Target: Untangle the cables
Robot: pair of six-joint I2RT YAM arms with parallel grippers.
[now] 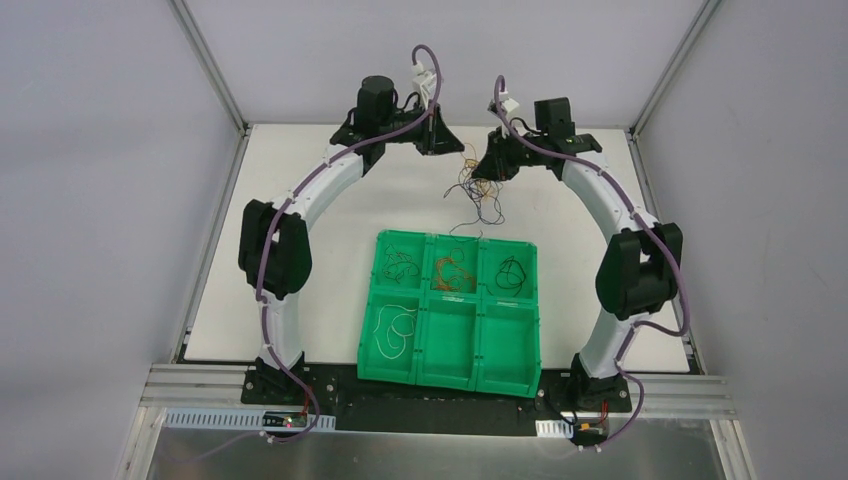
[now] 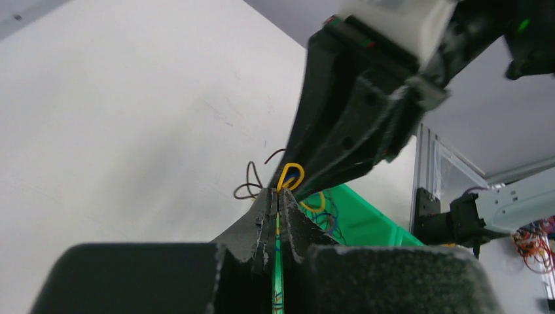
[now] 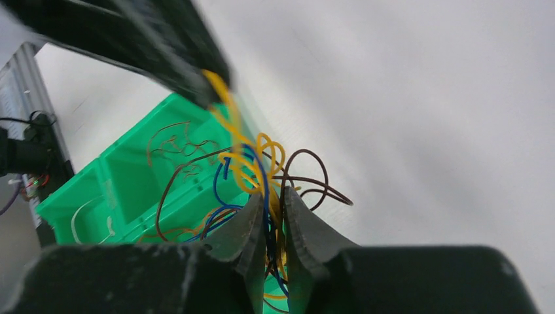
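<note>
A tangle of thin cables (image 1: 478, 185) in yellow, blue and brown hangs above the far middle of the table, between my two grippers. My left gripper (image 1: 455, 148) (image 2: 278, 191) is shut on a yellow cable (image 2: 291, 175), whose loop sticks out past the fingertips. My right gripper (image 1: 480, 167) (image 3: 273, 196) faces it at close range. Its jaws stand a narrow gap apart, and several strands of the cables (image 3: 252, 163) run through that gap. A yellow strand stretches up to the left gripper's tip (image 3: 196, 91).
A green six-compartment tray (image 1: 450, 375) lies in front of the arms, below the hanging tangle. Its far three compartments and the near left one each hold loose cables: brown (image 1: 400, 265), orange (image 1: 452, 272), black (image 1: 510, 275), white (image 1: 395, 325).
</note>
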